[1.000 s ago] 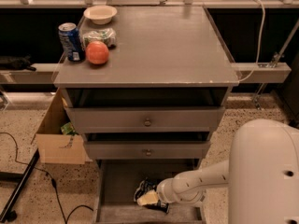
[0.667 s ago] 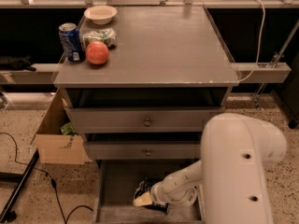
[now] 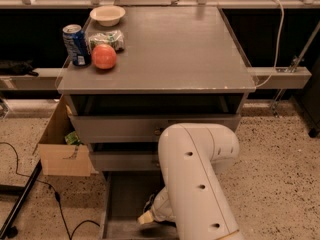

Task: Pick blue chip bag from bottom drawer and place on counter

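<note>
The bottom drawer (image 3: 125, 194) is pulled out below the cabinet, its grey floor showing on the left. My gripper (image 3: 146, 217) is down inside it near the front, its pale tip showing beside my arm. A small dark shape with a white edge, the blue chip bag (image 3: 149, 203), shows just above the gripper and is mostly hidden by my arm. I cannot tell whether the gripper is touching it. My large white arm link (image 3: 197, 179) covers the right part of the drawer. The counter (image 3: 180, 49) is the flat grey top of the cabinet.
On the counter's far left stand a blue soda can (image 3: 76, 45), a red round fruit (image 3: 104, 57), a green-and-white packet (image 3: 107, 38) and a pale bowl (image 3: 107, 15). Two shallower drawers (image 3: 125, 129) are above. A cardboard box (image 3: 62, 146) and a cable (image 3: 55, 199) lie left.
My white arm link has swung left and closer, now covering more of the bottom drawer and most of the bag. The gripper has come down lower into the drawer.
</note>
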{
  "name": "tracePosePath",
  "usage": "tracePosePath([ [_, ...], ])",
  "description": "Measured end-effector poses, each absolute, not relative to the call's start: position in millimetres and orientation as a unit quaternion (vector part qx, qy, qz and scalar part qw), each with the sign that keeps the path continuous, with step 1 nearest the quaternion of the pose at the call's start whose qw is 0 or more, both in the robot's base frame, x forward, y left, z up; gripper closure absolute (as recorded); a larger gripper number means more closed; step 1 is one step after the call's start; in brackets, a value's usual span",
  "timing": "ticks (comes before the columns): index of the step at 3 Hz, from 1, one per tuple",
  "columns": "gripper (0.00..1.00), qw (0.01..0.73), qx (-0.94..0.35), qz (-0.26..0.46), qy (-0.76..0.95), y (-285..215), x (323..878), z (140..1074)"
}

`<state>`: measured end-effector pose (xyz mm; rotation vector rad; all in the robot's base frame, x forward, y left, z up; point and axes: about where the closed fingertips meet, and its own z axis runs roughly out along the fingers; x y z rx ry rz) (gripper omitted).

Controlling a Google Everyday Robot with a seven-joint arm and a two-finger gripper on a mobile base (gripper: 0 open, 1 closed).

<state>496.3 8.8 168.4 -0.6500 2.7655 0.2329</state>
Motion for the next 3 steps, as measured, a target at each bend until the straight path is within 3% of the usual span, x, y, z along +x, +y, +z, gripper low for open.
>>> tracePosePath([
  [3, 0.00, 0.119, -0.229, 0.089, 0.962, 7, 509, 155],
])
